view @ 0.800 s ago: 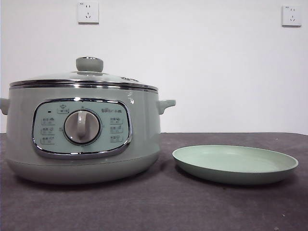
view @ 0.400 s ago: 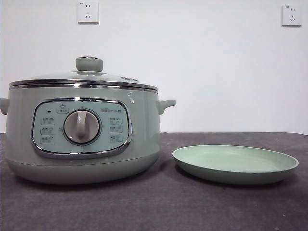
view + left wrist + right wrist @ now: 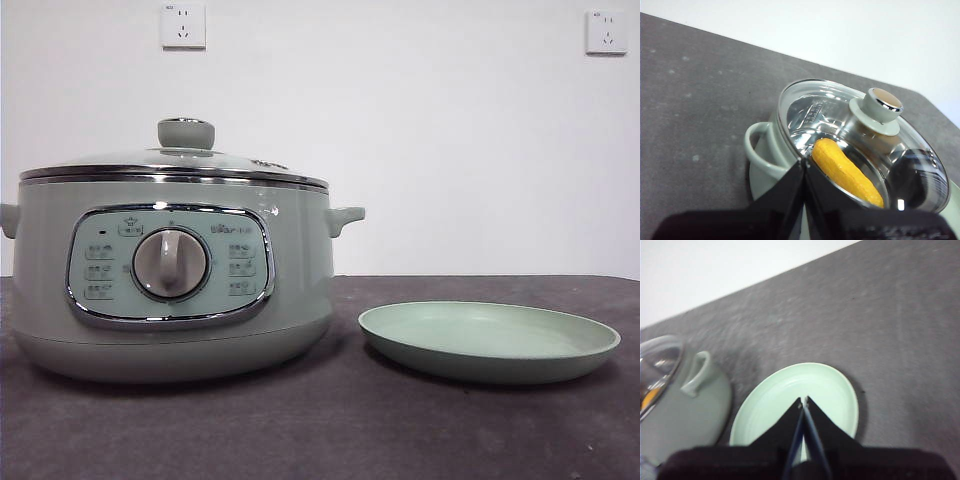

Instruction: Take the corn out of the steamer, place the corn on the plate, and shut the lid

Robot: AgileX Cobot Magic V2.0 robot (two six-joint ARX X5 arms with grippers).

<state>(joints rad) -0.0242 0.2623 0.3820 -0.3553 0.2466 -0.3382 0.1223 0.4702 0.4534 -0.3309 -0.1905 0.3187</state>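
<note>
Nothing moved; corn [image 3: 846, 171] lies apparently flat under lid [image 3: 840, 120]; both grippers' jaws closed, empty.

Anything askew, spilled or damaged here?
Nothing stands out. The lid sits level on the steamer, the corn lies inside under the glass, and the plate rests flat beside it.

A sage-green steamer [image 3: 170, 275] stands at left, its glass lid [image 3: 175, 165] closed. Inside lies a yellow corn [image 3: 846, 172] cob. A shallow pale green plate [image 3: 489, 342] sits empty just right of it.
</note>
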